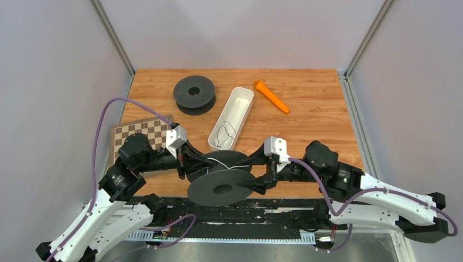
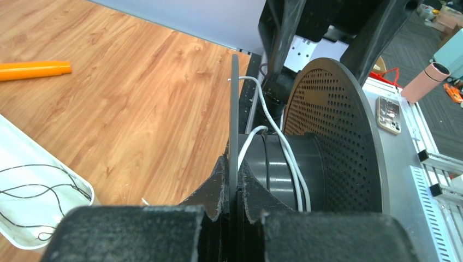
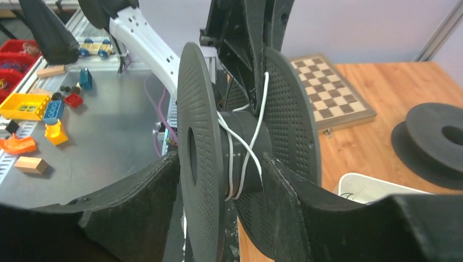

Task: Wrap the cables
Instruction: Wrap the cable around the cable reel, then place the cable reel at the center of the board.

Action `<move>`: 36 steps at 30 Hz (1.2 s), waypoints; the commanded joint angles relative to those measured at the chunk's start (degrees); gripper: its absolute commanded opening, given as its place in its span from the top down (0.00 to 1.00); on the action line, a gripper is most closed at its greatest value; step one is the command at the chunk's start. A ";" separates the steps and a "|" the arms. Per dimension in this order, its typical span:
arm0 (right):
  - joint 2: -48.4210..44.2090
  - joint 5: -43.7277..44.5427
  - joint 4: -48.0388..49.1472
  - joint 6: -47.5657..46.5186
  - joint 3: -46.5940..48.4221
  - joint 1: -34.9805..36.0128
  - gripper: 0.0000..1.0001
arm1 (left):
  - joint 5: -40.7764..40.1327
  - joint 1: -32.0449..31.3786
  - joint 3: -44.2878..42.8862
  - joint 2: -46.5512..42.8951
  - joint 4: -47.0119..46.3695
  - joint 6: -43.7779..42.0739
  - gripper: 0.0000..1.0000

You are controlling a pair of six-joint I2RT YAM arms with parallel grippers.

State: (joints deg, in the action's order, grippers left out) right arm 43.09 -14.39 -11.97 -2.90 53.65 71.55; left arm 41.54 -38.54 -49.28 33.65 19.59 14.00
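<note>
A black spool [image 1: 221,185] hangs between both grippers at the table's near edge. The whitish cable [image 3: 240,147] is wound a few turns round its hub, and shows in the left wrist view [image 2: 284,147] and the top view [image 1: 232,165]. My left gripper [image 2: 233,164] is shut on the thin edge of one spool flange. My right gripper [image 3: 221,155] is open, with its fingers on either side of the other flange and one finger between the flanges by the hub. The dark cable [image 1: 224,134] lies loose in the white tray [image 1: 240,98].
A second black spool [image 1: 194,94] lies at the back left. An orange pen-like tool [image 1: 271,96] lies at the back, right of the tray. A chessboard [image 1: 143,134] sits at the left edge by the left arm. Grey walls close in both sides.
</note>
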 commanded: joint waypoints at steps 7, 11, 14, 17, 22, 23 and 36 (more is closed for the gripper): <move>1.87 0.61 6.18 2.46 -3.88 0.19 0.54 | 0.14 0.35 -3.27 0.11 -4.85 2.65 1.00; 0.60 2.08 7.91 4.44 -7.25 0.17 0.63 | 0.25 0.55 -3.12 0.48 -5.82 3.18 1.00; -0.60 1.85 9.81 5.53 -9.09 0.24 0.70 | 0.40 0.86 -3.00 0.80 -6.22 3.49 1.00; -1.73 1.96 11.41 6.32 -10.51 0.17 0.76 | 0.71 1.07 -2.70 0.97 -7.15 4.13 1.00; -1.88 2.01 16.78 9.12 -13.04 0.13 0.79 | 1.57 1.30 -1.58 0.95 -9.70 5.84 1.00; -1.83 2.56 17.62 9.84 -13.73 0.13 0.79 | 1.64 1.33 -1.42 0.95 -10.57 6.41 1.00; -1.87 5.16 26.85 13.71 -18.32 -0.43 1.00 | 0.29 1.60 -0.04 0.66 -10.49 5.93 1.00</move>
State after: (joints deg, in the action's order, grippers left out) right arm 40.47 -12.49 10.15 9.41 35.57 71.75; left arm 42.81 -37.01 -48.38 35.22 16.84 17.74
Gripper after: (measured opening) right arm 0.202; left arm 0.030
